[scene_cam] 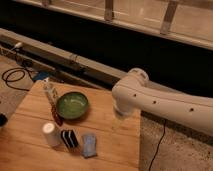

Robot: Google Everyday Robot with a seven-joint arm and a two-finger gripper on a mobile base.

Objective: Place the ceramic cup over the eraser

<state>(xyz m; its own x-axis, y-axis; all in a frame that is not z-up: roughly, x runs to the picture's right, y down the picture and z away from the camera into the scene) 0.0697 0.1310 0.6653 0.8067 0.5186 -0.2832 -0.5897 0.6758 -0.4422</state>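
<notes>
The white ceramic cup (pixel 50 134) stands upright on the wooden table (pixel 115 135), near its front left. The eraser (pixel 69 138), a small black block with white stripes, stands just right of the cup, close beside it. Only my white arm (pixel 150 100) shows: it comes in from the right and ends in a rounded joint above the table's right part. My gripper is not in view.
A green bowl (pixel 72 104) sits behind the cup. A small clear bottle (pixel 49 91) stands at the bowl's left, with a dark red object (pixel 57 118) in front of it. A blue-grey pad (pixel 89 144) lies right of the eraser. Cables (pixel 15 75) lie on the floor to the left.
</notes>
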